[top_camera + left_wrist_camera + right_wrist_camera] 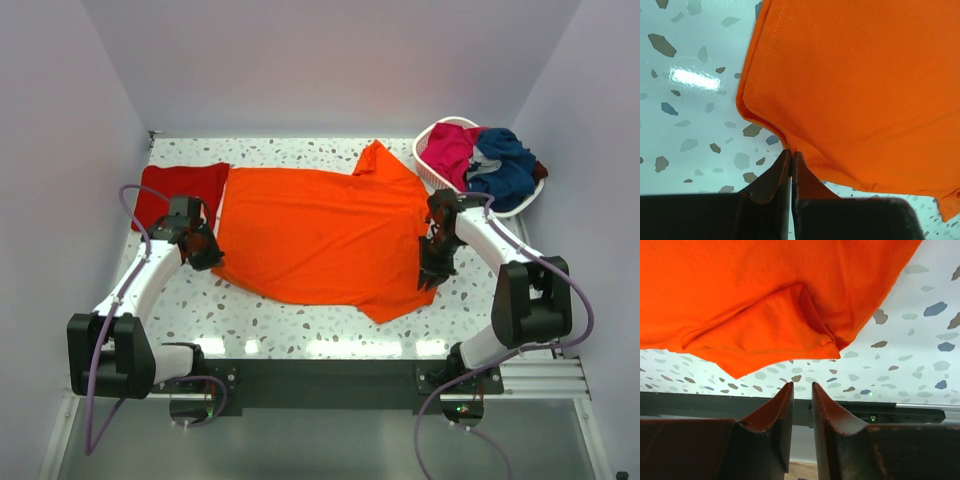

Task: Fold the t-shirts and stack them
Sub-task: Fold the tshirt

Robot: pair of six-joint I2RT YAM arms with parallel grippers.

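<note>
Orange t-shirt spread flat sideways; red t-shirt against hem.

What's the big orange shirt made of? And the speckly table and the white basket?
The orange t-shirt: soft matte cloth, probably cotton; stitched hem, wrinkles. Table: hard, glossy, speckled stone-look; reflects lights. Basket: likely plastic; white slotted wall.

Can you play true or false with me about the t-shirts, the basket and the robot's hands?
1. The orange t-shirt lies spread out on the table. True.
2. The white basket is empty. False: it holds magenta clothes and navy clothes.
3. The red t-shirt is in the basket. False: it lies on the table, at the orange one's left end.
4. The left hand and right hand are at opposite ends of the orange t-shirt. True.
</note>
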